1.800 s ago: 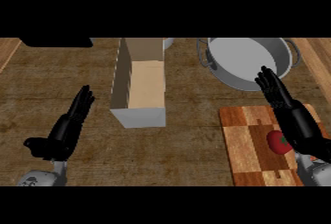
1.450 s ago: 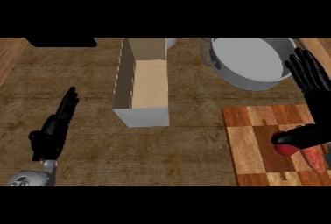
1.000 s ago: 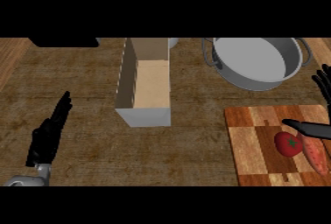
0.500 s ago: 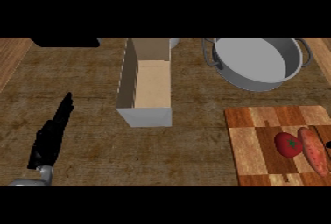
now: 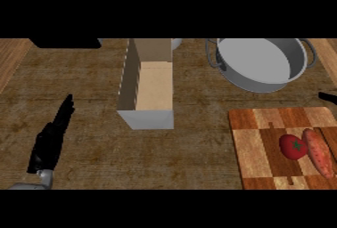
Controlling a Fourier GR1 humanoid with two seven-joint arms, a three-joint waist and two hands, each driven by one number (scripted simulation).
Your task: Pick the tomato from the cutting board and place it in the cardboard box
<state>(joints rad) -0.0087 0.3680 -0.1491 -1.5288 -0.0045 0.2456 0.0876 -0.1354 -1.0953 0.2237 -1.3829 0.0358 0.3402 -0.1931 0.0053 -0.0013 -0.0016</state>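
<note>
Red, the tomato [image 5: 293, 147] is seen untouched on the cutting board [image 5: 256, 147] at four o'clock. The left hand [image 5: 49, 142] is held straight-fingered at eight o'clock; of the right hand [image 5: 327, 98], at three o'clock, no state can be told.

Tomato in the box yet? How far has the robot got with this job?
Nothing looks done: the tomato lies on the cutting board, and the cardboard box holds nothing visible. The left hand rests open at the left; the right hand barely shows at the right edge. Grasping, carrying and placing remain.
</note>
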